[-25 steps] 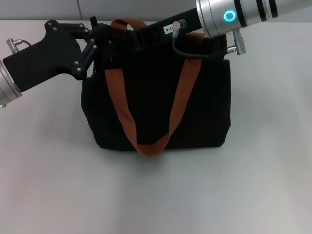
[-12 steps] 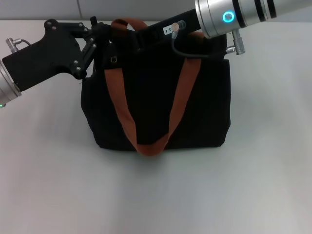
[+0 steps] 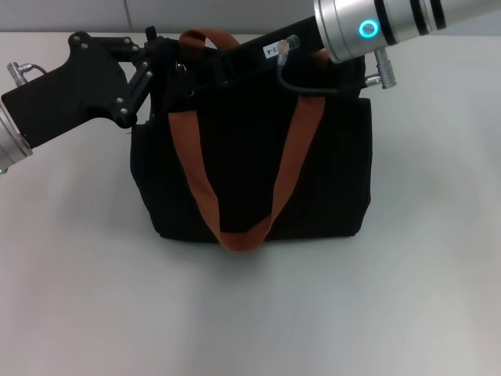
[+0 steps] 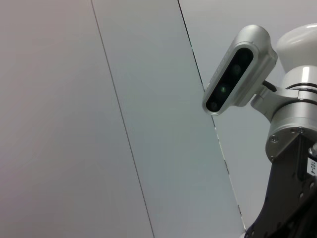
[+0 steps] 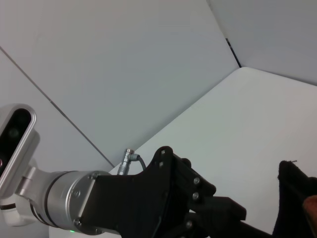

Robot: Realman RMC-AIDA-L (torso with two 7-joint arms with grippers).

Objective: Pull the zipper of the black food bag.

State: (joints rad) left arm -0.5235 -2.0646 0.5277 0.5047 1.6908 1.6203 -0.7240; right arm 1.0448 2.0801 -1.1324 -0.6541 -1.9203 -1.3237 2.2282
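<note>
Head view: both tools meet at the black food bag (image 3: 250,168) top's left end (grip state unclear).

White table (image 3: 407,298), pale panelled wall (image 4: 99,124) apparently behind.

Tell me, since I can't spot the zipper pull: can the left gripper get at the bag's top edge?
Probably yes. The left gripper is already at the top left corner of the black bag, with the brown strap and the right gripper nearby; the pull itself isn't visible.
</note>
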